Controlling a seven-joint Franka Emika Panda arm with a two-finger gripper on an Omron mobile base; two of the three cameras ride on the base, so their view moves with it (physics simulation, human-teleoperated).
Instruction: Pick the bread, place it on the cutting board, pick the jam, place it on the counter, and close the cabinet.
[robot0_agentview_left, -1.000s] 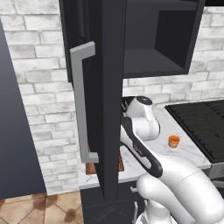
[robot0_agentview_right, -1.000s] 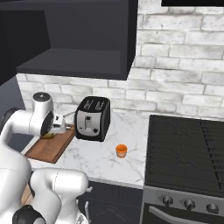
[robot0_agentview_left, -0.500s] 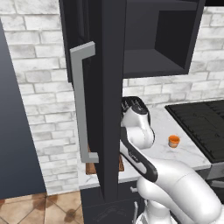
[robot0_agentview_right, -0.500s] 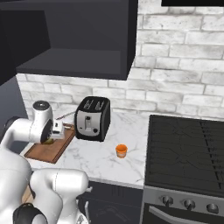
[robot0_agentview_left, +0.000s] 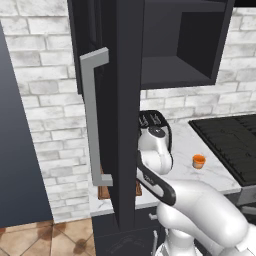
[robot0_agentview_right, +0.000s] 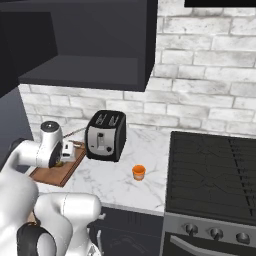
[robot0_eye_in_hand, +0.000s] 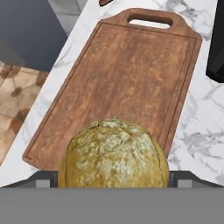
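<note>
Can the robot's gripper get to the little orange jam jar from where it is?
Probably yes. The jam stands alone on the counter, right of the toaster, with open marble around it.

A black two-slot toaster (robot0_agentview_right: 105, 135) stood near the white brick wall (robot0_agentview_right: 210, 95). To one side lay a black ribbed stovetop (robot0_agentview_right: 215, 170), with oven knobs (robot0_agentview_right: 215, 234) below its front edge. Brown floor tiles (robot0_agentview_left: 55, 239) showed below.

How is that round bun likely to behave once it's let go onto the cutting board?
The bread looks domed and nearly round, so it may roll a little. Its rough, floury crust suggests decent grip, not slippery. The cutting board has no raised rim to stop a slow roll. It is likely light and somewhat squashable.
</note>
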